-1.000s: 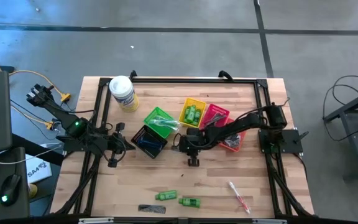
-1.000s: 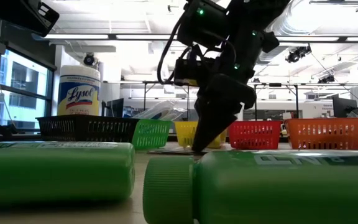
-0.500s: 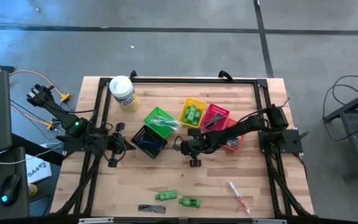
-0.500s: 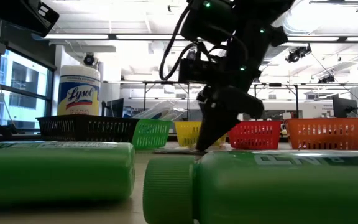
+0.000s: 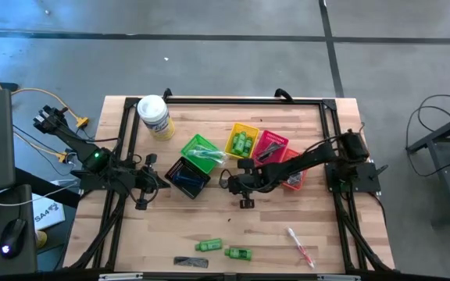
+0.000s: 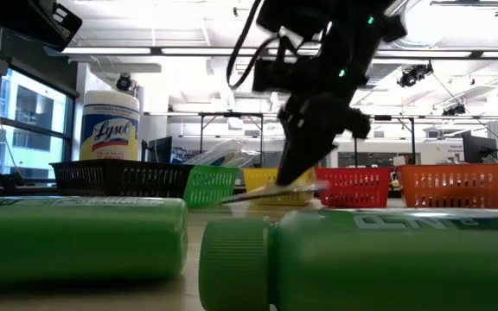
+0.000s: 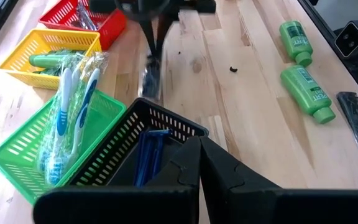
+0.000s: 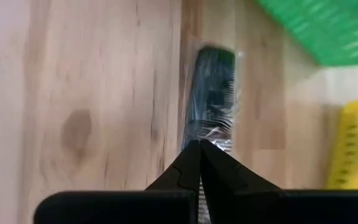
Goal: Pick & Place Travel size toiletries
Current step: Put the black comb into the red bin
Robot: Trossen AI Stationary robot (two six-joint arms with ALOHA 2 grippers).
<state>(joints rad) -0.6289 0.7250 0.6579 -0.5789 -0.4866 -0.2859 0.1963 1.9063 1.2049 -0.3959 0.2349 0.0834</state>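
Left gripper [image 5: 141,193] waits at the frame's left-middle in the high view, fingers pressed together on nothing, just beside the black basket [image 5: 187,176]. Right gripper [image 5: 243,195] sits at centre, jaws pinched on the middle of a wrapped comb [image 8: 210,93]; in the low view the comb [image 6: 271,193] hangs nearly level just off the wood, its long axis running out to both sides of the fingertips. With the baskets just above it in the high view, I'd say the right arm, the nearer one, carries it.

Right hand [image 5: 226,183] hangs beside the black basket [image 5: 187,176].
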